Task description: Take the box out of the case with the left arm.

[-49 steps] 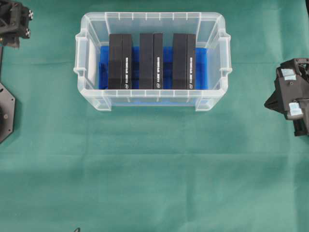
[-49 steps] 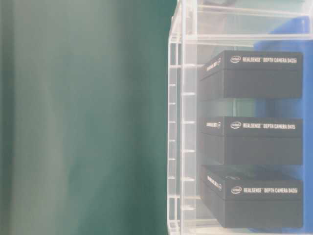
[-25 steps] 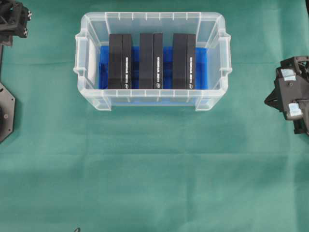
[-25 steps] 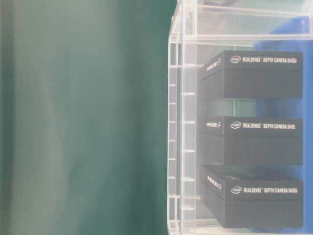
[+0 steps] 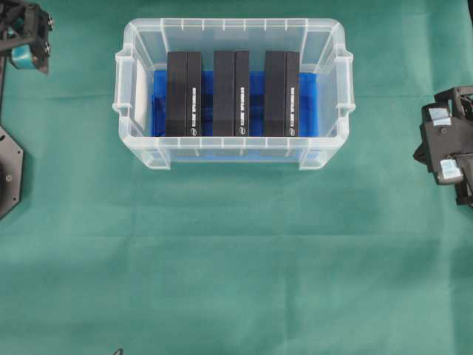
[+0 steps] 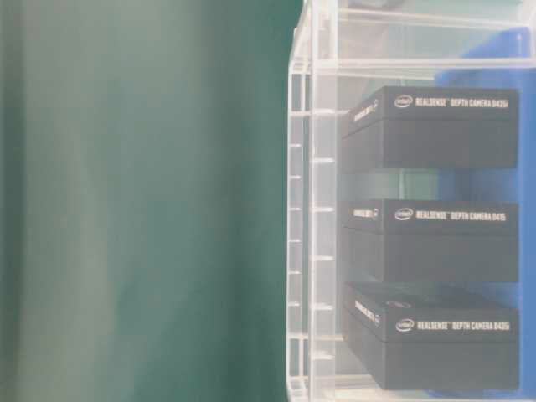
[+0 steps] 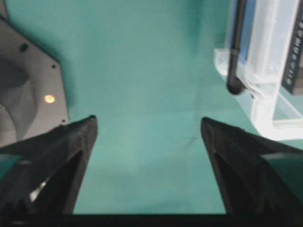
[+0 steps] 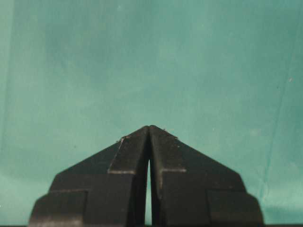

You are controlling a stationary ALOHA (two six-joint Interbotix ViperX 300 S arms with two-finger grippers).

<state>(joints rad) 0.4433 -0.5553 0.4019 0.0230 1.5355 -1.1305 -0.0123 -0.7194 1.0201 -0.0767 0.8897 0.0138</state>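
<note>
While the approach step is judged barely begun, the teal-padded black left claw [image 7: 147,127] is seen released over green cloth; beside it, three black cardboard boxes [image 5: 183,94] are kept inside the clear plastic case [image 5: 234,26], still to be reached.

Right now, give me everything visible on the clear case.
The case is a clear plastic rectangular bin with a ribbed rim and side handles, open at the top. It sits upright on the green cloth, toward the far side. Blue cloth lines its bottom. Three black boxes stand inside on edge, side by side with gaps between, white print on their edges. Neither hand touches it.
</note>
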